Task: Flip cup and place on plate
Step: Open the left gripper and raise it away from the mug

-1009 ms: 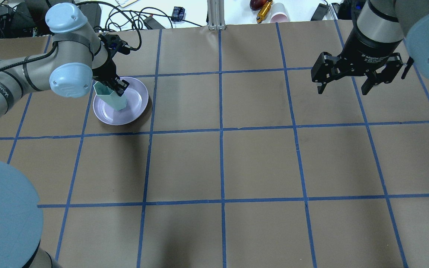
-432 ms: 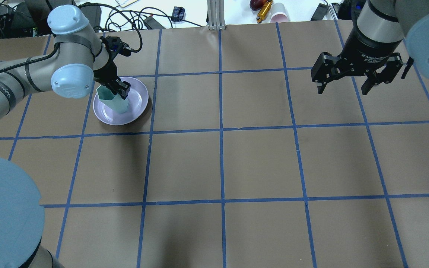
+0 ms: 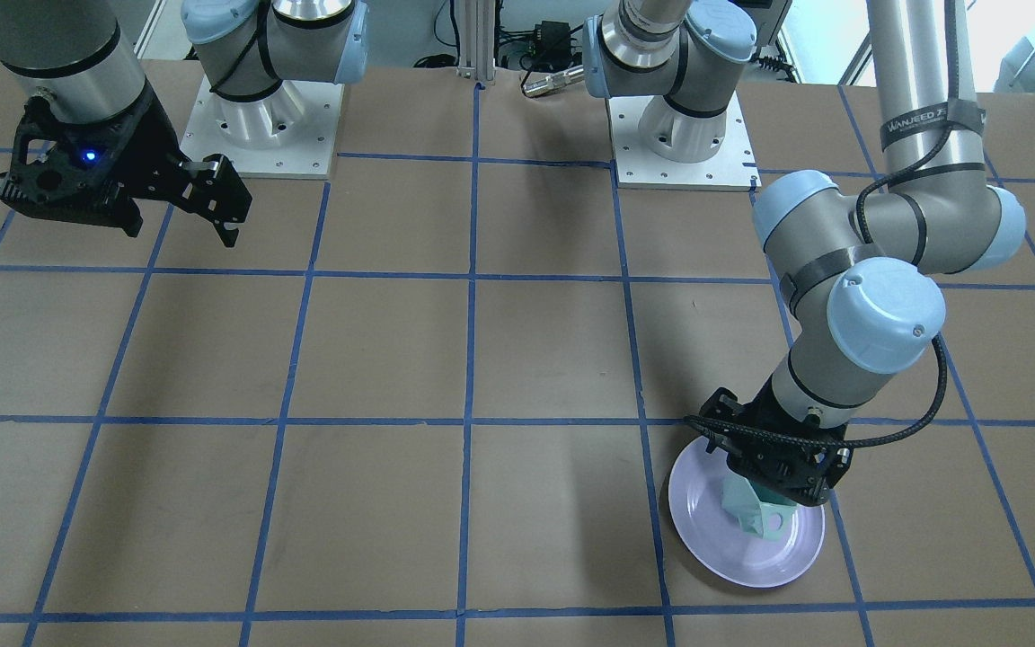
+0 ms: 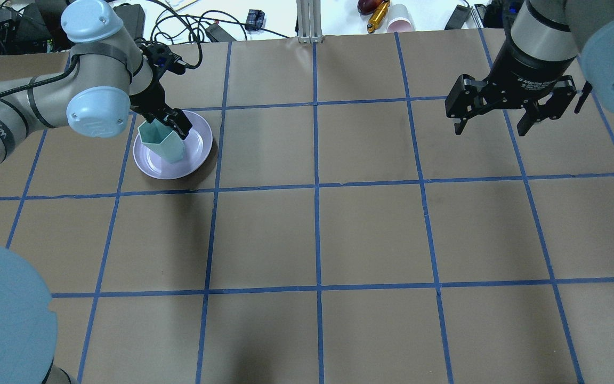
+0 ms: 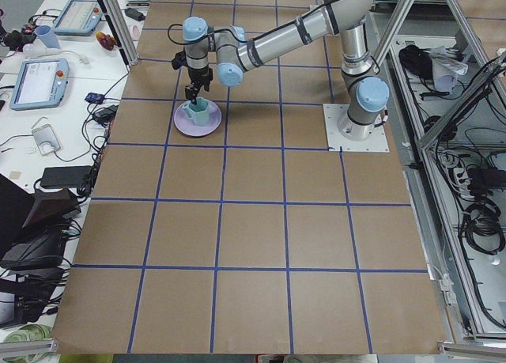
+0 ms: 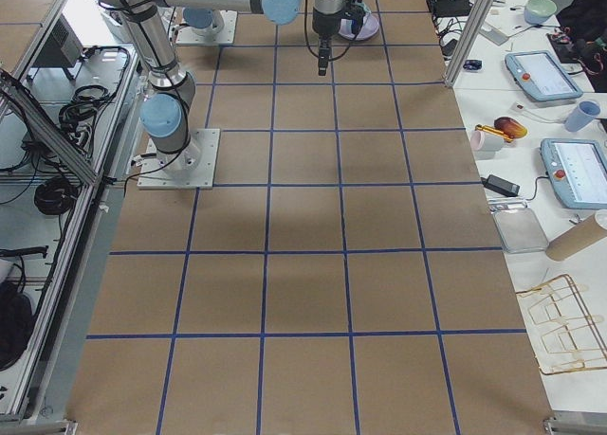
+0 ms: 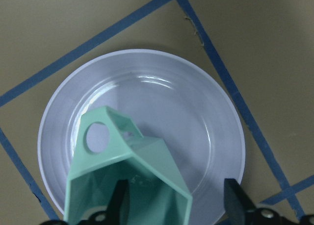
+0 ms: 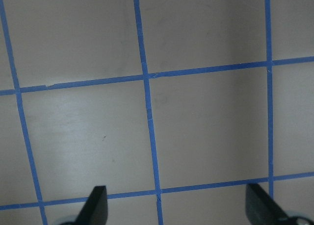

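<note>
Brown paper marked into squares by blue tape [image 4: 316,186] covers the bench [image 4: 371,229]; cables and small items lie on a white surface beyond its far edge.

Item 1, plate. The plate [image 4: 196,145] lies flat on the bench near the far-left corner, inside one taped square and just short of the tape lines at its far and right sides.

Item 2, cup. The cup [image 4: 160,141] stands on the plate with its hexagonal mouth up and the darker inside showing in the overhead view. It sits on the half of the plate nearer the bench's left end. The handle [image 7: 100,137] points toward the far edge of the bench.

Item 3, left tool. The left tool [image 7: 174,186] hangs directly over the cup with its jaws spread. In the wrist view one finger [image 7: 117,205] overlaps the cup's mouth, while the other finger [image 7: 234,200] stands clear of the cup's outer wall, with bare plate visible between them. Nothing is clamped.

Item 4, right tool. The right tool [image 4: 491,130] hangs above bare paper toward the far-right corner, well apart from the plate. Its jaws are wide apart and nothing sits between them.
</note>
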`<state>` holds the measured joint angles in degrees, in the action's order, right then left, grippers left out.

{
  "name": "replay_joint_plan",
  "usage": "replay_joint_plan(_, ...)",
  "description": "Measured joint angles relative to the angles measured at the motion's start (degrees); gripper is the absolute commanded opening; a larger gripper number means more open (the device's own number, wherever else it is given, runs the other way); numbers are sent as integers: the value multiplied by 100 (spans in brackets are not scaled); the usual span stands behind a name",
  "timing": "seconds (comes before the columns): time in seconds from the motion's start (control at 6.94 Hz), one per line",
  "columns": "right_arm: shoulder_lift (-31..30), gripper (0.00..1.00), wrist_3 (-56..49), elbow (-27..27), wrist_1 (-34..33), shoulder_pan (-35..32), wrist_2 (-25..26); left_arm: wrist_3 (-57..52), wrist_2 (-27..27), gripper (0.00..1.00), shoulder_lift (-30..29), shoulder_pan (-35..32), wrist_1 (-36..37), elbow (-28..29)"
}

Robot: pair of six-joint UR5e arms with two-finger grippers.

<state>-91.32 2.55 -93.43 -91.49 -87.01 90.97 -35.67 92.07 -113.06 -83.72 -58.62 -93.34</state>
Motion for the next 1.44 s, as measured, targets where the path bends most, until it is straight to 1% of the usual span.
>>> replay_joint_plan(0.14,0,100,0,0,0,0,0,175,154,100,154,-24,-167,32)
replay_joint_plan(0.29,0,100,0,0,0,0,0,617,234,100,343,-47,-382,52)
replay_joint_plan(0.58,0,100,0,0,0,0,0,1841,292,100,729,-147,-808,132)
replay_joint_plan(0.72,0,100,0,0,0,0,0,2384,275,100,909,-197,-1072,257)
replay_joint_plan(1.01,0,100,0,0,0,0,0,3093,180,100,1263,-286,-1609,454)
replay_joint_plan(1.44,0,100,0,0,0,0,0,3562,-58,100,1641,-324,-2255,476)
